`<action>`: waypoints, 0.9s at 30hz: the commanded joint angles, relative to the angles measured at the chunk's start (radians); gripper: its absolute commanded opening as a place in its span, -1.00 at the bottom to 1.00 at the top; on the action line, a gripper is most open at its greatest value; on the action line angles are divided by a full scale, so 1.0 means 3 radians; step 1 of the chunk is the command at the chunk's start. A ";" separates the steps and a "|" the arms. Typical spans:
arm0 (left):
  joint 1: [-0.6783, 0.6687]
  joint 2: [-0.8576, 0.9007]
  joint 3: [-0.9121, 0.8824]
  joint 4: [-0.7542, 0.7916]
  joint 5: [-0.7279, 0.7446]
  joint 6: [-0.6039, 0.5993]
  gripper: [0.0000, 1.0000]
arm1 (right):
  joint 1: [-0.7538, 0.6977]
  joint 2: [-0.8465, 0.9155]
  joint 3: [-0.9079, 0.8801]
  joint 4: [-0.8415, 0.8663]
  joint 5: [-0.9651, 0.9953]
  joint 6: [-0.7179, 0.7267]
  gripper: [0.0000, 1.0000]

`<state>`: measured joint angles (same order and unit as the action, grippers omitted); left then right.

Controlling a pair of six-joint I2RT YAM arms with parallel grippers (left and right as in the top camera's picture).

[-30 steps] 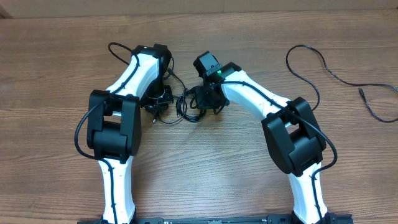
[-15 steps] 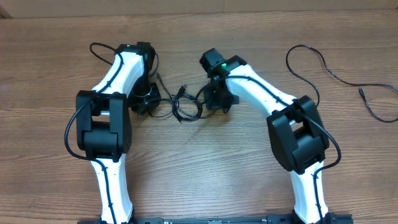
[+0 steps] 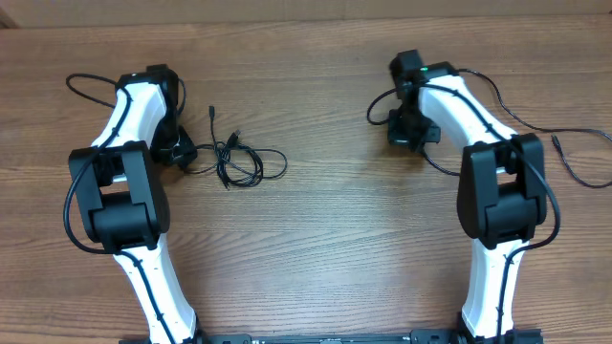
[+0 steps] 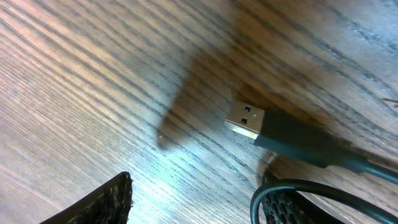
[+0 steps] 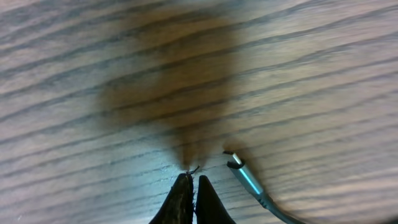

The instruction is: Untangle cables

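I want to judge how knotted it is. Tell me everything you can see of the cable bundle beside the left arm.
The cable bundle is thin, glossy black cord lying flat on the wooden table, just right of the left arm. It is coiled into a few overlapping oval loops. Two short ends with small plugs stick out toward the far edge. One strand trails left toward the open left claw; contact cannot be made out.

Wide bare table (image 3: pixel 330 239) mid-field. Coiled cables (image 3: pixel 244 164) sit just beside left gripper (image 3: pixel 185 153); loose cable (image 3: pixel 564 131) trails past right arm (image 3: pixel 497 191).
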<state>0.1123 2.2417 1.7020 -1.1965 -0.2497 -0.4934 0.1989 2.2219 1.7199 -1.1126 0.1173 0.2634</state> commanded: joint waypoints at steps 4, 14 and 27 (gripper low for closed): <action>-0.0052 0.0046 -0.0167 0.0215 0.1086 0.0684 0.34 | 0.0023 0.0045 0.0003 0.0046 -0.1492 -0.0738 -0.77; -0.0506 0.0046 -0.0167 0.0253 0.1239 0.0787 0.40 | 0.0607 0.0045 0.0003 0.0212 -0.1142 -0.0772 -0.59; -0.0622 0.0046 -0.0168 0.0146 0.0394 0.0312 0.36 | 0.1064 0.0045 0.0013 0.0277 -0.0530 -0.0857 -0.36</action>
<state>-0.0830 2.2303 1.6772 -1.1542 -0.0139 -0.3416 0.5159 2.2230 1.7199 -1.0393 -0.0887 0.0311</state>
